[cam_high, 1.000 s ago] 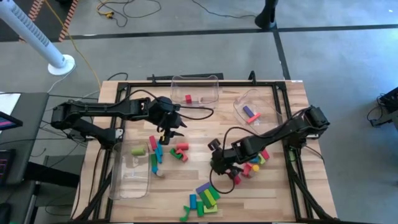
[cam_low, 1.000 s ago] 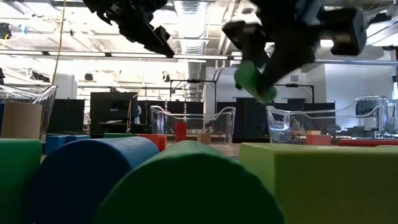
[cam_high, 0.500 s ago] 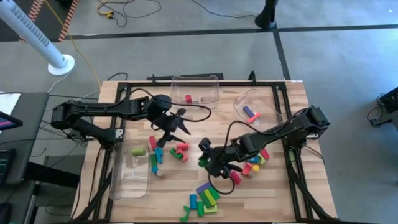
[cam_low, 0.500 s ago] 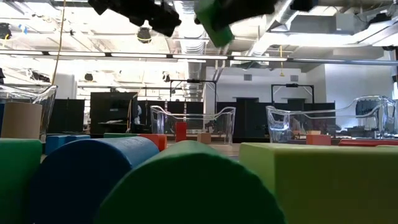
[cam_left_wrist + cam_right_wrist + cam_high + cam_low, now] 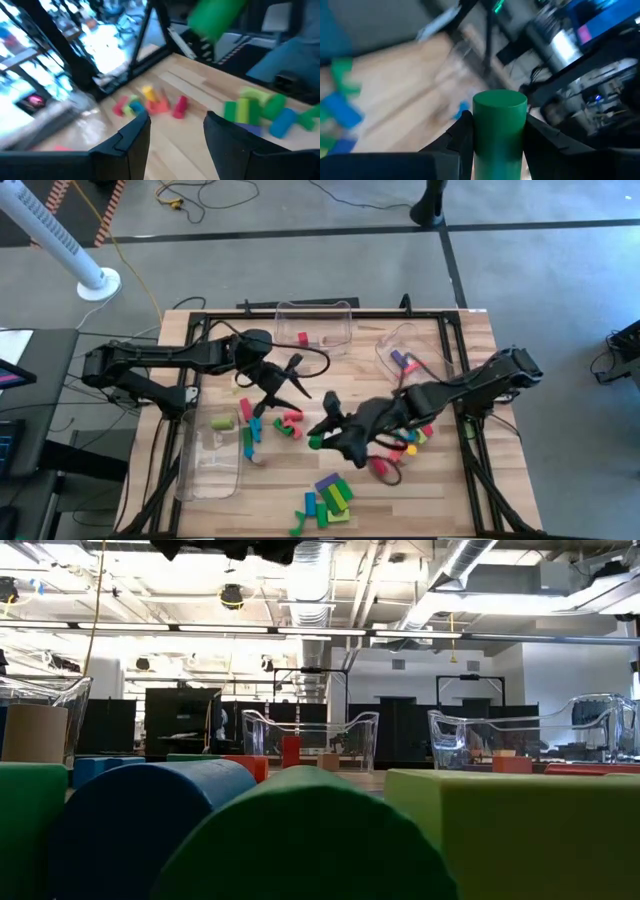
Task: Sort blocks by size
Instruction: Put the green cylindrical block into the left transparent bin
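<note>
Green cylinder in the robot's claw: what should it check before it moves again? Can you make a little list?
1. Right gripper is shut on the green cylinder, which stands upright between the fingers: ok.
2. Cylinder is lifted clear of the loose blocks on the table: ok, seen from the high view.
3. Left gripper is open and holds nothing: ok.
4. Gap between the two arms over the middle of the table: cannot tell, they look close from above.
5. Left bin has room, only a few blocks inside: ok.
6. Which bin suits this size: cannot tell.
</note>
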Robot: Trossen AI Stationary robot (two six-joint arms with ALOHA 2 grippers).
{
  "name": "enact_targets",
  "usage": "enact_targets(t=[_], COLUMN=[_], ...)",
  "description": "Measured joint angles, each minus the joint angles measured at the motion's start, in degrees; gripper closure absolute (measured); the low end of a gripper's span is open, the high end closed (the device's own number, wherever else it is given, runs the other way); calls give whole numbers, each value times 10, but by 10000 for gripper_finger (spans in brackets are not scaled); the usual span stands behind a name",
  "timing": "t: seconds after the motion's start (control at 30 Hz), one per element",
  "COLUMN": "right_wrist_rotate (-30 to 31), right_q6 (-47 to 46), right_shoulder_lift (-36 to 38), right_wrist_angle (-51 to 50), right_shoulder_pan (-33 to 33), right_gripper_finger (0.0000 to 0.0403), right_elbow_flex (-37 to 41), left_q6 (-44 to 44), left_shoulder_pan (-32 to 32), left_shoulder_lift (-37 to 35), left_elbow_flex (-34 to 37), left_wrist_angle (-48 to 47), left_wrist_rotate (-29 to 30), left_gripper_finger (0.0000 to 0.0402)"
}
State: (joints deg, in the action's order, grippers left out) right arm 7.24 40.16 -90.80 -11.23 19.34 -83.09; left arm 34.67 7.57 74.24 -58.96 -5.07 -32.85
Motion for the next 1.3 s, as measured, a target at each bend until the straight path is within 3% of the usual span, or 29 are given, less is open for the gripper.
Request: enact_targets(t=[0.4,0.83,1.3], right_wrist_rotate=[-107,-100,-82], right_q6=[-189,-193,-189], right_shoulder_lift=[39,25,23], right_wrist_angle=[73,72,41], right_shoulder_pan=[-57,-81,-101], right_gripper_finger=[245,245,245], right_elbow_flex=[0,0,0], left_q6=[-4,-61,-64], left_shoulder_pan=[-16,-16,-16], left_shoulder_lift=[0,0,0], left_elbow_flex=[0,0,0], left_wrist_angle=[124,163,148], left_wrist_rotate=[14,27,29], left_gripper_finger=[225,208,188])
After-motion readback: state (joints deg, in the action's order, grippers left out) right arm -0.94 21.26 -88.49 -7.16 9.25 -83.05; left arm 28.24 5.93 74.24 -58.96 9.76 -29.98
